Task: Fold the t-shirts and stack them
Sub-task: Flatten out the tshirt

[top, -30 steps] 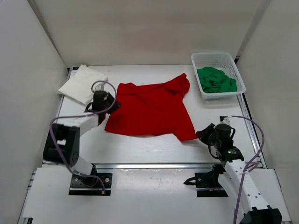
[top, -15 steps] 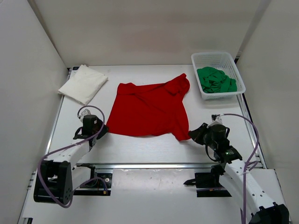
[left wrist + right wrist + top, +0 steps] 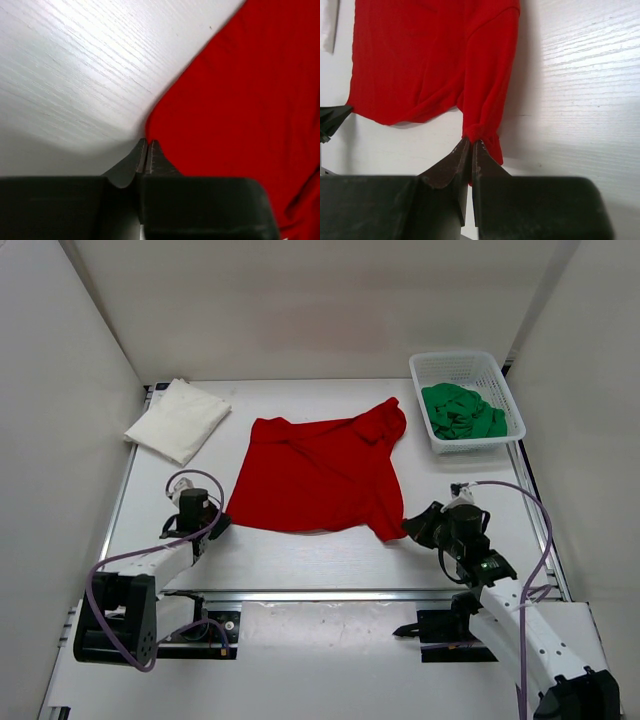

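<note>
The red t-shirt (image 3: pixel 320 475) lies spread out, a little rumpled, in the middle of the table. My right gripper (image 3: pixel 411 529) is shut on its bunched near right corner (image 3: pixel 479 131) a little above the table. My left gripper (image 3: pixel 216 524) is shut, its tips (image 3: pixel 147 142) right at the shirt's near left corner (image 3: pixel 235 100); I see no cloth between the jaws. The white t-shirt (image 3: pixel 178 418) lies folded at the far left. The green t-shirt (image 3: pixel 460 410) is crumpled inside the white basket.
The white lattice basket (image 3: pixel 452 357) stands at the far right corner. White walls close the table on three sides. A metal rail (image 3: pixel 320 594) runs along the near edge, with both arm bases behind it.
My left arm swung from the shirt's far left edge down to its near left corner. My right gripper drew the near right corner slightly left. Little has moved in the last half second.
</note>
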Robot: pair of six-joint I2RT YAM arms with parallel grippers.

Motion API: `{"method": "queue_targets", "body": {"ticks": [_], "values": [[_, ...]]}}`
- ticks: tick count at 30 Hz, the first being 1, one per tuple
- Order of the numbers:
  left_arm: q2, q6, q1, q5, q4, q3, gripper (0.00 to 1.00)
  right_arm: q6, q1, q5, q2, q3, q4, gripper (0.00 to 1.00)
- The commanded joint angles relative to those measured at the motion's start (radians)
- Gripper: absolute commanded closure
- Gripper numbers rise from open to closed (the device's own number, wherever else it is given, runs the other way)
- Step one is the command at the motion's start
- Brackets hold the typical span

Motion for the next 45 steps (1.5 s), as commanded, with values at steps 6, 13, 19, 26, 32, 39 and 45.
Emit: {"method": "queue_targets", "body": {"ticks": [6, 13, 19, 26, 32, 39, 45], "values": [[-0.108, -0.026, -0.07, 0.034, -0.038, 0.182, 1.0, -0.09, -0.012, 0.089, 0.063, 0.242, 0.001, 0.99], [-0.124, -0.023, 0.054, 0.235, -0.178, 0.762, 1.0, -0.303, 0.097, 0.412, 0.216, 0.882, -0.21, 1.0], [-0.086, -0.119, 0.242, 0.39, -0.187, 1.067, 1.0, -0.544, 0.359, 0.703, 0.512, 1.633, -0.395, 1.0], [-0.054, -0.152, 0.288, 0.398, -0.186, 1.19, 1.0, -1.478, 0.941, 1.242, 0.7, 1.695, 0.465, 1.0], [-0.083, -0.109, 0.276, 0.346, -0.158, 0.984, 1.0, -0.834, 0.436, 0.688, 0.798, 1.837, -0.251, 1.0], [0.029, -0.074, 0.157, 0.197, -0.059, 0.736, 1.0, -0.619, -0.031, 0.143, 0.976, 1.753, -0.243, 1.0], [0.376, -0.074, 0.111, 0.16, -0.083, 1.076, 1.0, -0.564, -0.136, 0.047, 1.448, 2.324, -0.267, 1.0]]}}
